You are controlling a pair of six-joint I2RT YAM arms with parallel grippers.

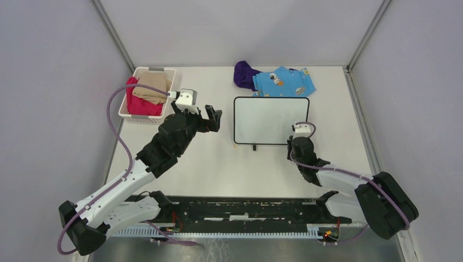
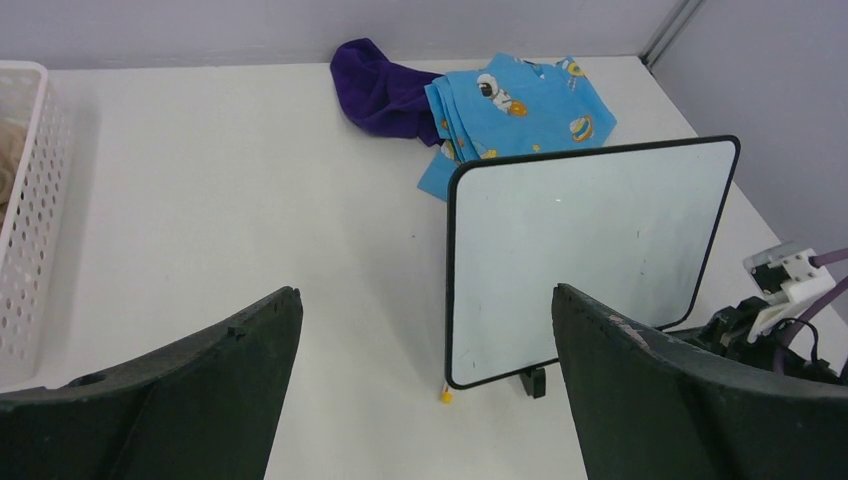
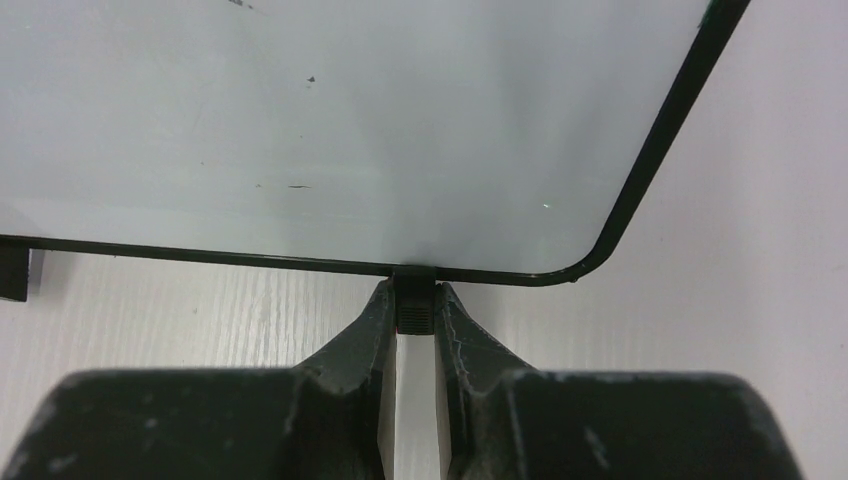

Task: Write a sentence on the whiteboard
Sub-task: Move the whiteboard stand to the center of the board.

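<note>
The whiteboard [image 1: 271, 120] lies on the table's middle right, white with a thin black frame. Its face [image 2: 590, 250] is blank apart from faint specks; no orange sentence shows. My right gripper [image 1: 293, 143] sits at its near right edge. In the right wrist view the gripper [image 3: 414, 300] is shut on the board's small black foot [image 3: 414, 308] under the frame [image 3: 300, 262]. My left gripper [image 1: 214, 119] is open and empty, left of the board, its jaws wide apart [image 2: 425, 295]. A small yellow tip [image 2: 445, 396] pokes out at the board's near left corner.
A white basket [image 1: 143, 118] with red and tan cloth stands at the back left, also in the left wrist view [image 2: 30, 200]. A purple cloth [image 1: 244, 75] and a blue patterned cloth [image 1: 284, 82] lie behind the board. The board's other foot [image 1: 254, 147] faces me.
</note>
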